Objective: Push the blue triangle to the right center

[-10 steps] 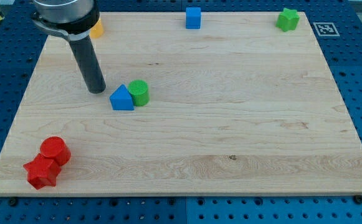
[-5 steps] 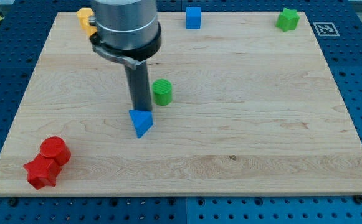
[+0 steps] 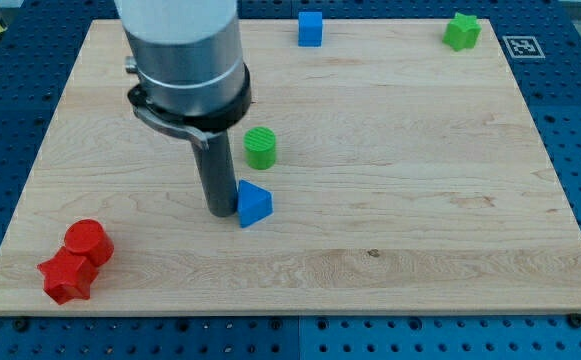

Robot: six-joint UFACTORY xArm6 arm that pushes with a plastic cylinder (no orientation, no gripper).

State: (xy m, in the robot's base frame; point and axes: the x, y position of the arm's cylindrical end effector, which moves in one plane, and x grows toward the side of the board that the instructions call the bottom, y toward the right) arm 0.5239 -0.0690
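In the camera view, my tip (image 3: 219,211) sits against the left side of the blue triangle (image 3: 253,204), which lies left of the middle of the surface (image 3: 400,200), just below the green cylinder (image 3: 260,148) and apart from it. There are no jaws on this arm, only the rod, so there is nothing to open or close. The triangle has most of the way to the right center yet to travel. I judge the push goes best if the tip stays behind the triangle's left face, level with its middle, and drives straight toward the view's right; a slanted face could let the block turn or slip off, so small corrections up or down may be needed. The path to the right looks free of blocks. The arm's body hides the upper left of the surface, so anything there cannot be seen. The blue cube (image 3: 311,28) and green block (image 3: 461,31) sit at the top edge, and the red cylinder (image 3: 87,241) touches a red block (image 3: 66,277) at bottom left, whose shape is hard to make out.
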